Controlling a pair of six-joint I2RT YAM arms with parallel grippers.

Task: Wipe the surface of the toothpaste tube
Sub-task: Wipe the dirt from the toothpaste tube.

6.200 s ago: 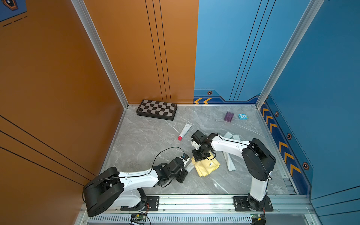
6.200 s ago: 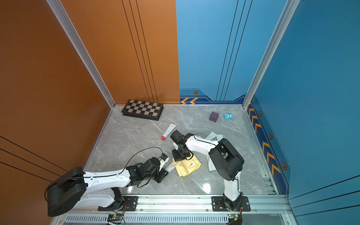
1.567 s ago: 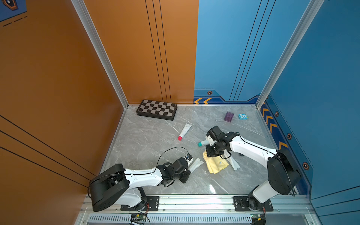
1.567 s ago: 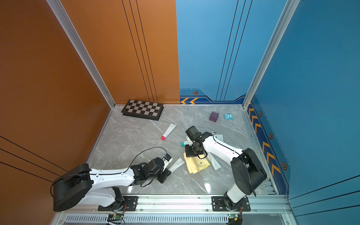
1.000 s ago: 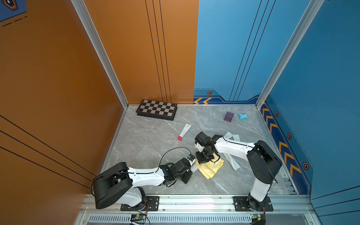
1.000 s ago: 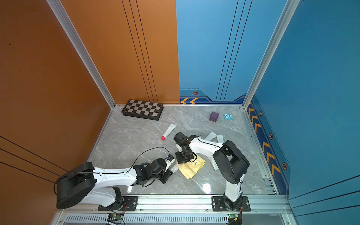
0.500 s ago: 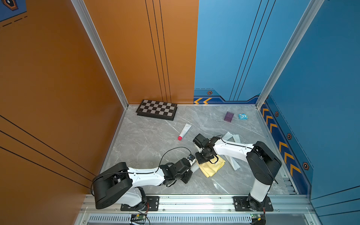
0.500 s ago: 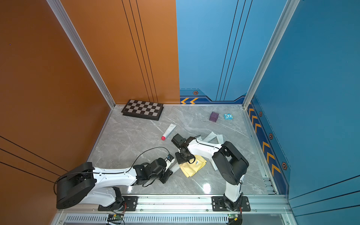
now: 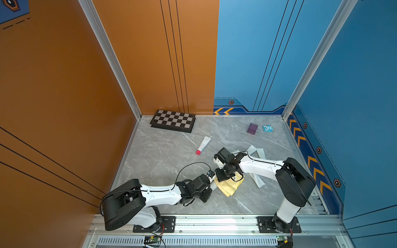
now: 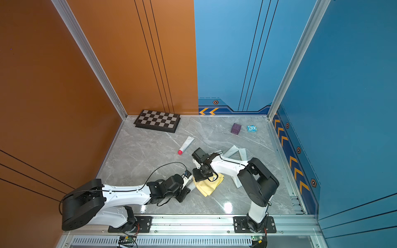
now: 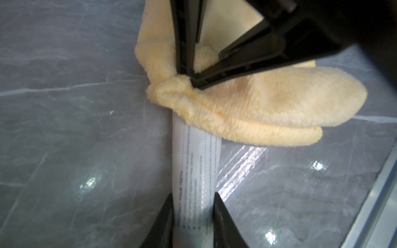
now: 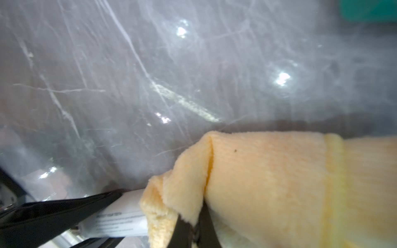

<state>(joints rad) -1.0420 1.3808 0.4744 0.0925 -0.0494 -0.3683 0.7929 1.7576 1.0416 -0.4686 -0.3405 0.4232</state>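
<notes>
Sliding back toward the left arm since a moment ago, the right gripper point(image 11: 189, 77) stays clenched on the bunched yellow cloth point(image 11: 268, 103), draped over the far end of the white toothpaste tube point(image 11: 196, 163), whose near end the left gripper point(image 11: 192, 198) pinches, flat on the grey marble table point(image 9: 163, 154).

Top views high, facing down, wrist views close, sharing cloth point(image 11: 257, 103)

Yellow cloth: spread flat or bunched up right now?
Bunched. The yellow cloth is folded in layers, one gathered fold pinched by the right gripper, its edge lying over the toothpaste tube.
</notes>
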